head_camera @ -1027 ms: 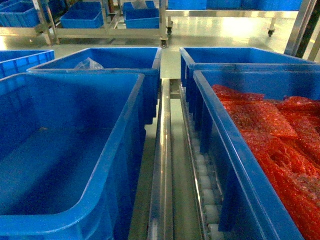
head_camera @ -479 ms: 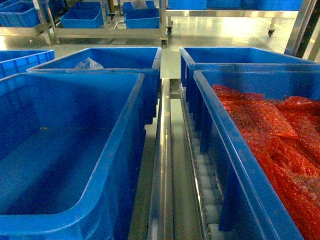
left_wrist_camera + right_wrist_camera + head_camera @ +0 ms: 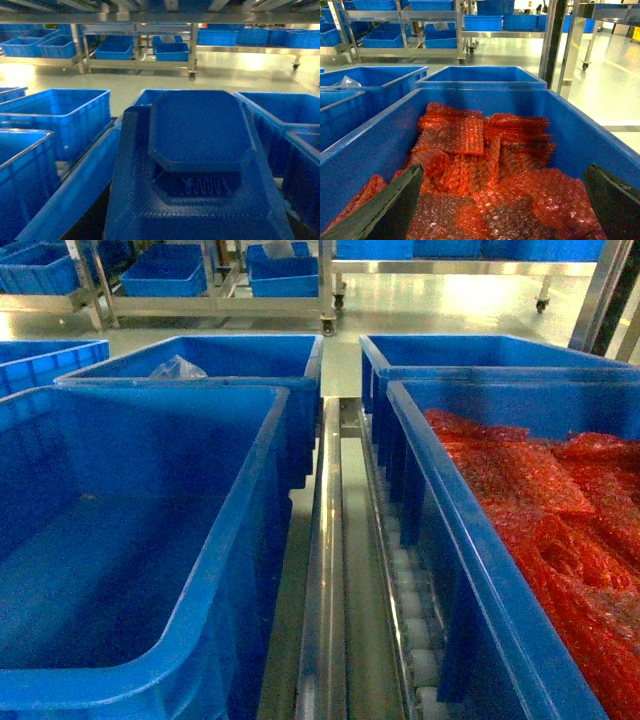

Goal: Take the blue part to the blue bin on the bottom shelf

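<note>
The blue part (image 3: 200,130) fills the middle of the left wrist view, a blocky bright-blue piece with a flat rounded top, hanging close to the camera above blue bins. It covers my left gripper's fingers, which appear shut on it. My right gripper (image 3: 502,205) is open, its dark fingers (image 3: 385,210) spread wide over red bubble wrap (image 3: 470,165) inside a blue bin (image 3: 380,135). The head view shows neither gripper. It shows the steel shelf rail (image 3: 325,540) with white rollers (image 3: 410,590) between a large empty blue bin (image 3: 240,500) and the bubble-wrap bin (image 3: 440,500).
Two more blue bins stand behind, one holding a clear plastic bag (image 3: 178,368). Another blue bin edge (image 3: 50,352) shows at far left. Steel racks with blue crates (image 3: 165,275) stand across the pale floor. A rack post (image 3: 555,45) rises right of the bins.
</note>
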